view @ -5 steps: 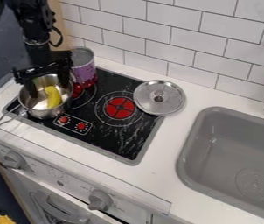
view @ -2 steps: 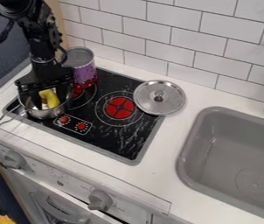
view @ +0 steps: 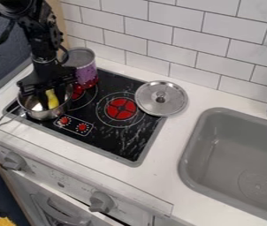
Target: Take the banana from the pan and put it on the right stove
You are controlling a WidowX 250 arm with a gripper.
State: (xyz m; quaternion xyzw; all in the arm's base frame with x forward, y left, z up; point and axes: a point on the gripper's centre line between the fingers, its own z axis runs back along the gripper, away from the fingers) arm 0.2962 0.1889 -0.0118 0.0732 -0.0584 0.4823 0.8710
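The black gripper points down into the metal pan at the left of the view. Its fingers are shut on the yellow banana, one on either side, and they hide part of it. The banana's lower end is within the pan, near its right inner wall. The pan stands over the left part of the black cooktop, handle towards the lower left. The right stove burner, a red disc with rings around it, lies bare.
A purple can stands behind the pan, close to the gripper. Right of the burner lies a round metal lid. A grey sink takes up the right side, and a tiled wall runs behind.
The gripper has come down into the pan, and its fingers have closed in on the banana from both sides. The pan has shifted very slightly to the left.
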